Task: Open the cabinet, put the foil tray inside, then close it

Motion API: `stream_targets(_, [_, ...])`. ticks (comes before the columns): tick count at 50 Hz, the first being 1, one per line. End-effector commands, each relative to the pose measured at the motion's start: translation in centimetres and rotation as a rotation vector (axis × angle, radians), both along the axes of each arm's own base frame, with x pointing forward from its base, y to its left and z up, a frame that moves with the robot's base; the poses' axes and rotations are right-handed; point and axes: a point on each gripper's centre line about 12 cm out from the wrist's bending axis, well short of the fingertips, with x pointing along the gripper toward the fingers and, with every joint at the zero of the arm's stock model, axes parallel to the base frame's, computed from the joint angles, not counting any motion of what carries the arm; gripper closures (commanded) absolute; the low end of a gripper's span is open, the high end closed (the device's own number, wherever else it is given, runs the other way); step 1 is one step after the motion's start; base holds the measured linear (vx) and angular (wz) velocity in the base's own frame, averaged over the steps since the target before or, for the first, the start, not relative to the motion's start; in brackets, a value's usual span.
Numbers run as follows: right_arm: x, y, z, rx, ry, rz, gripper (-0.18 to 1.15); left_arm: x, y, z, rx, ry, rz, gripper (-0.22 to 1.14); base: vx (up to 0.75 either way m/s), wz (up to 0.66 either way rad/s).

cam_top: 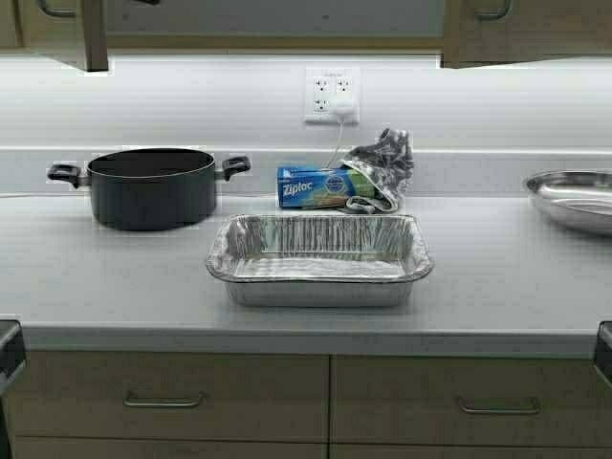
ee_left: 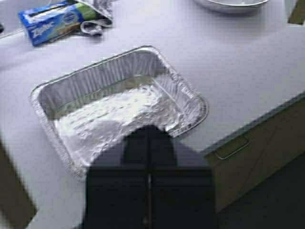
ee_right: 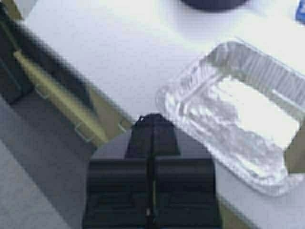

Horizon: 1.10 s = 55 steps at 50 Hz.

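1. The foil tray (cam_top: 319, 260) sits upright and empty on the white countertop (cam_top: 497, 277), near its front edge and roughly at the middle of the scene. Its long axis runs left to right, parallel to the counter's front edge, with the open side facing up.
2. Just behind the tray, against the backsplash, lies a blue box (cam_top: 312, 186) on which "Ziploc" can be read. A crumpled grey cloth (cam_top: 384, 164) rests on the box's right end.
3. Above the box is a white wall outlet (cam_top: 332, 95) with a white plug and cord hanging down from it.
4. A black pot (cam_top: 150, 186) with two side handles stands to the far left of the tray, apart from it.
5. A steel bowl (cam_top: 574, 198) sits at the far right, partly cut off by the picture's edge.
6. The cabinet (cam_top: 531, 31) hangs above the counter; its doors stand open, and the bottom shelf and part of the inside show between them.
7. Base cabinets with drawer fronts (cam_top: 167, 397) run below the counter.
8. The left gripper (ee_left: 148, 143) is up high, well away from the tray, its fingers pressed together.
9. The right gripper (ee_right: 152, 129) is up high, well away from the tray, fingers likewise pressed together, holding nothing.
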Motion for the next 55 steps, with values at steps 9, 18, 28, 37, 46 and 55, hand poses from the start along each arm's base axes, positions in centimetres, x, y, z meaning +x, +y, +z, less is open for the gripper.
stream_targets(9, [5.6,6.0,0.8,0.030,-0.064,-0.016,0.90,4.3,-4.2,1.8,-0.033,-0.077,0.008,0.89,0.00,0.00])
stream_targets(18, [9.6,9.1,0.3,0.025,-0.089,-0.044,0.90,7.5,-5.4,1.7,-0.044,-0.110,0.067,0.89,0.00,0.00])
stream_targets(28, [13.3,10.5,-0.8,0.022,-0.105,-0.091,0.90,11.9,-3.0,-0.1,-0.012,-0.089,0.220,0.89,0.00,0.00])
stream_targets(37, [15.0,7.6,-1.9,-0.001,-0.083,-0.171,0.90,13.3,-0.2,-1.2,0.004,-0.079,0.320,0.88,0.00,0.00])
stream_targets(46, [14.4,3.1,-2.5,-0.015,-0.072,-0.257,0.90,12.9,2.0,-2.0,0.015,-0.069,0.379,0.88,0.00,0.00])
stream_targets(55, [12.9,0.4,-2.4,-0.014,-0.075,-0.301,0.90,12.0,2.9,-2.0,0.008,-0.078,0.397,0.88,0.00,0.00])
